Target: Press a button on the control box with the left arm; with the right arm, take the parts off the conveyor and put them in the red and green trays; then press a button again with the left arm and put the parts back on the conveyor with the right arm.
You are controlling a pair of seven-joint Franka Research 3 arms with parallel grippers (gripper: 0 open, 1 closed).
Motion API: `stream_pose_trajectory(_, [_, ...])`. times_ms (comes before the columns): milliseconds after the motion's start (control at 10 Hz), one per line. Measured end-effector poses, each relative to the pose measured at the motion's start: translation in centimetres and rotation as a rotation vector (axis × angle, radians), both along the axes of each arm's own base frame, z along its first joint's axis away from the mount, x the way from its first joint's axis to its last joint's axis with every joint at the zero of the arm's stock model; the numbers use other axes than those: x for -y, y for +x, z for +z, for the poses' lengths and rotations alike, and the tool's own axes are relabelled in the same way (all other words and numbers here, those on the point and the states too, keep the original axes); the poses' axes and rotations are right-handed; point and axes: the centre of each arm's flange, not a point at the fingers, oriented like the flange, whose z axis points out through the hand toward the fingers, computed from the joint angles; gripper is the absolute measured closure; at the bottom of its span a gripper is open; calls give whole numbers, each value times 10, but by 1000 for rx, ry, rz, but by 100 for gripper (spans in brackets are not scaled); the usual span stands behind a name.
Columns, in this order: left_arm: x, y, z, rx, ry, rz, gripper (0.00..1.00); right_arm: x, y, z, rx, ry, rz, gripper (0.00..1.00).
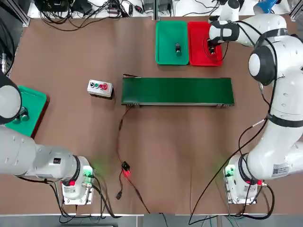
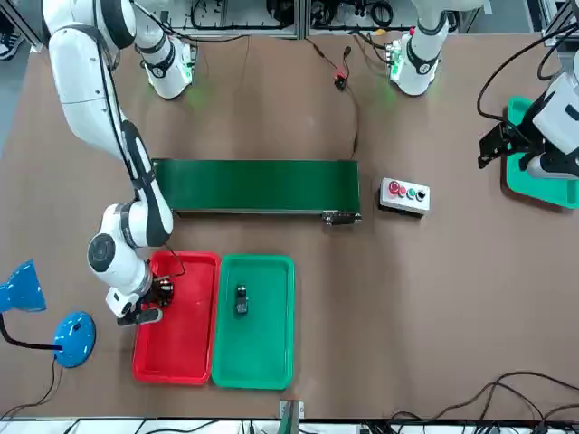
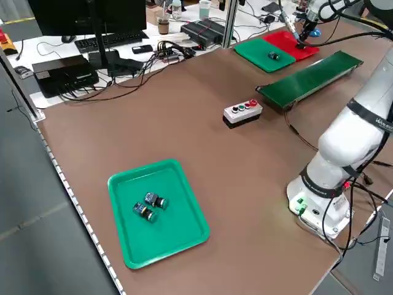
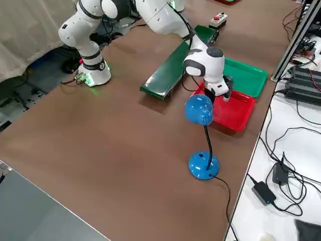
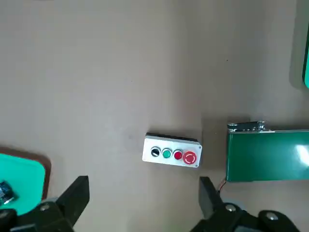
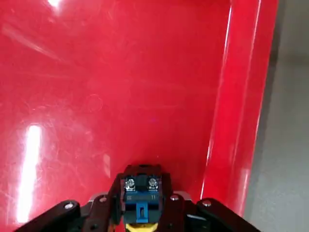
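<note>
Down in the red tray [image 1: 196, 45], the right tool [image 6: 140, 223] is clenched on a small blue-and-black part [image 6: 140, 195] near the tray's outer wall. Another part [image 1: 178, 48] lies in the green tray [image 1: 163, 33] beside it (the conveyor [image 1: 177, 91] is bare). Off at the tabletop's [image 1: 189, 151] left side, the left tool [image 5: 142, 193] hangs released, well apart from the control box [image 1: 100, 88].

This is a robotics lab. Two white arms are bolted to a brown table [image 1: 189, 151], and benches beside it carry a keyboard [image 3: 110, 40], power bricks and tangled cables [image 1: 85, 12].
</note>
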Motion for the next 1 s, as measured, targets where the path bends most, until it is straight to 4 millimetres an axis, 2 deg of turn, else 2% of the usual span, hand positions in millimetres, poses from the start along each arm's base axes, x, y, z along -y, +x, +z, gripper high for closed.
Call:
stream_pose_trajectory(200, [0,0,0,0,0,0,0,-2,-4,6,-63,-1,-2,67])
stream_pose_trajectory(300, [0,0,0,0,0,0,0,-5,-6,24,-101,0,-4,67])
stream_pose_trajectory(500, [0,0,0,0,0,0,0,-15,-12,92,-141,9,-18,67])
stream_pose_trajectory(700, [0,0,0,1,0,0,0,-38,-30,151,-178,14,-34,67])
stream_pose_trajectory(800, [0,0,0,1,0,0,0,-46,-45,168,-193,15,-34,67])
stream_pose_trajectory(1000, [0,0,1,2,0,0,0,-50,-86,190,-214,17,-27,67])
